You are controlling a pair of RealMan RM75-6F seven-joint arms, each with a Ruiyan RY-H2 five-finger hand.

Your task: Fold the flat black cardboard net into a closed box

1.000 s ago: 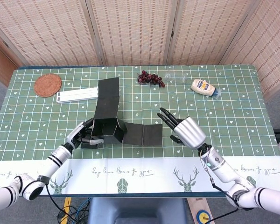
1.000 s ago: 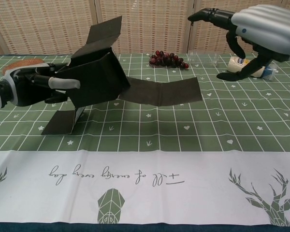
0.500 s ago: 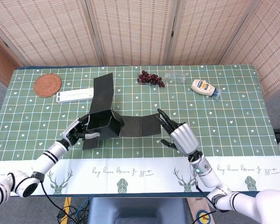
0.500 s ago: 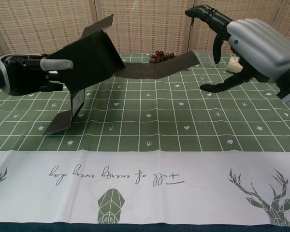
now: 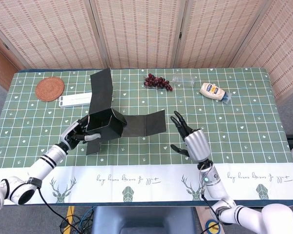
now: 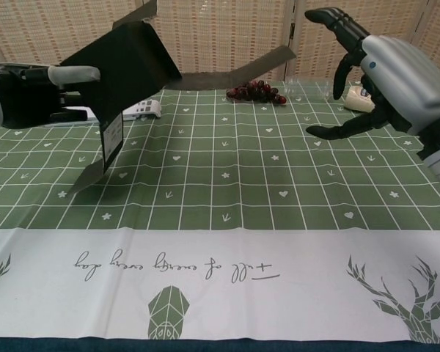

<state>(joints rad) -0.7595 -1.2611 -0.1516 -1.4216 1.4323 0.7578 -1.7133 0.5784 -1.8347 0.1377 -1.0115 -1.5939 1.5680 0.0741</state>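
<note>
The black cardboard net [image 5: 107, 119] [image 6: 128, 62] is partly folded and lifted off the table. One long flap rises toward the far side and another strip [image 5: 145, 123] [image 6: 231, 73] stretches right. My left hand [image 5: 78, 134] [image 6: 29, 92] grips its folded left part, thumb on top. A small lower flap [image 6: 106, 150] hangs down, its tip near the cloth. My right hand [image 5: 193, 142] [image 6: 385, 77] hovers to the right of the strip's end, fingers spread, holding nothing.
On the green checked tablecloth [image 5: 244, 126] lie a bunch of dark grapes [image 5: 157, 82] [image 6: 255, 92], a clear bottle [image 5: 185, 81], a mayonnaise bottle [image 5: 214, 91], a white flat object [image 5: 75, 100] and a round woven coaster [image 5: 50, 88].
The left hand raised the net higher and drew it left, so the right strip rose further. The right hand turned but stayed in about the same place.
</note>
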